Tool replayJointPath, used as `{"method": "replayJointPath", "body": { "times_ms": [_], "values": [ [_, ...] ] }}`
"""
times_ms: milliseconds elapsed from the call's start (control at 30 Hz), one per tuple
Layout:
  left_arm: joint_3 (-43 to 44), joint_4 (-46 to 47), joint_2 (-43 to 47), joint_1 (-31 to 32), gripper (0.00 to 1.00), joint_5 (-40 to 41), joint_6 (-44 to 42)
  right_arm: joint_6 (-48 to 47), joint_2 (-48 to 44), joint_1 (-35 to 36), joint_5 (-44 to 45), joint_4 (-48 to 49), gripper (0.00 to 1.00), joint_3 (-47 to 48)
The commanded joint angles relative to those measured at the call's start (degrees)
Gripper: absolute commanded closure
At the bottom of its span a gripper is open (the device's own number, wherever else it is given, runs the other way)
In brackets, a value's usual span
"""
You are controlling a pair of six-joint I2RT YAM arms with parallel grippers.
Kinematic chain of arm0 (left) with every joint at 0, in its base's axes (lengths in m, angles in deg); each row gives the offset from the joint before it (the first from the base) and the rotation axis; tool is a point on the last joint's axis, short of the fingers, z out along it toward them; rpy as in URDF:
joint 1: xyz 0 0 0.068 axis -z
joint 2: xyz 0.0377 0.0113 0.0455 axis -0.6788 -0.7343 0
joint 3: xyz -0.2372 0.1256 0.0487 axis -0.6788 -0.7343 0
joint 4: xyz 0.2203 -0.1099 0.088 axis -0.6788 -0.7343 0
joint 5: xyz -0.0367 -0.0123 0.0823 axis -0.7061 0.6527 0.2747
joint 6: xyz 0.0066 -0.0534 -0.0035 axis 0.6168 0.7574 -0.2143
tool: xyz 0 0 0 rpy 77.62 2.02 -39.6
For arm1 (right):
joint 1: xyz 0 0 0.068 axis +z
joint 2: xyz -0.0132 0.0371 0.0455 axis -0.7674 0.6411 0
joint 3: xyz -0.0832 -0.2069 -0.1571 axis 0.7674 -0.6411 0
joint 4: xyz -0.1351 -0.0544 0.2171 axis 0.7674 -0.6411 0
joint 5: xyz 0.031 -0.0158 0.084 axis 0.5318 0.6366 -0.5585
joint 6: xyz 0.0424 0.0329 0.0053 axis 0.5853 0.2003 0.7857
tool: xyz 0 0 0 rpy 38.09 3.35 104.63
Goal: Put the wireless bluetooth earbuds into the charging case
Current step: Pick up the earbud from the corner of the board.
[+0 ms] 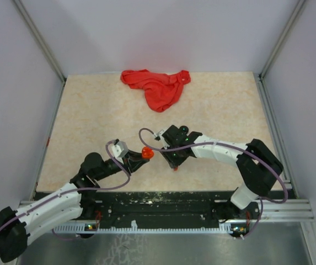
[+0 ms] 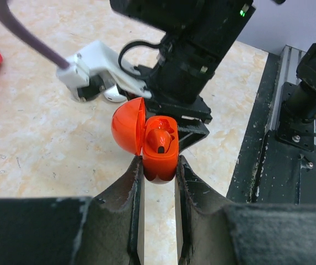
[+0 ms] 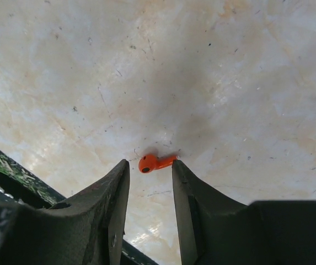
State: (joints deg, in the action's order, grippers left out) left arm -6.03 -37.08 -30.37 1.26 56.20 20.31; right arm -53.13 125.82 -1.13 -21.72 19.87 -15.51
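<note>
Shows up in the left wrist view as a small, glossy orange-red charging case [image 2: 160, 163], rounded, with its domed lid swung open to one side. Carries one seated earbud [image 2: 161, 141] of the same red in its well, with a dark spot at the tip. Sits pinched at its lower body between the two fingers of the left gripper [image 2: 158, 171], narrowed to the case's width and pressing both flanks, held above the table [image 1: 91, 110] over its near half.

Elsewhere, a loose earbud [image 3: 155, 163]: tiny, orange-red, round head with a dark hole and a short stem, lying flat on the marbled top. Rests just past the tips of the right gripper [image 3: 150, 165], parted by a small gap about as wide as the bud. Cannot tell whether the stem touches a fingertip. Lies near the held case in the top view.

Far back, by the wall, a crumpled red cloth [image 1: 156, 88].
</note>
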Motion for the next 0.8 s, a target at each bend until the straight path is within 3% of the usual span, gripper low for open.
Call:
{"method": "replayJointPath", "body": {
  "times_ms": [0,233,767],
  "values": [
    [-0.8,0.6,1.6,0.2,0.99,1.6,1.2,-6.1,2.9,0.6,-0.7,-1.2,0.62,2.0],
    [-0.7,0.7,1.3,0.2,0.99,0.9,1.2,-6.8,4.1,0.6,-3.1,-0.9,0.54,2.0],
    [-0.5,1.4,0.1,0.1,0.99,0.2,1.1,-3.9,1.3,3.0,-3.7,-4.9,0.54,0.1]
  ]
}}
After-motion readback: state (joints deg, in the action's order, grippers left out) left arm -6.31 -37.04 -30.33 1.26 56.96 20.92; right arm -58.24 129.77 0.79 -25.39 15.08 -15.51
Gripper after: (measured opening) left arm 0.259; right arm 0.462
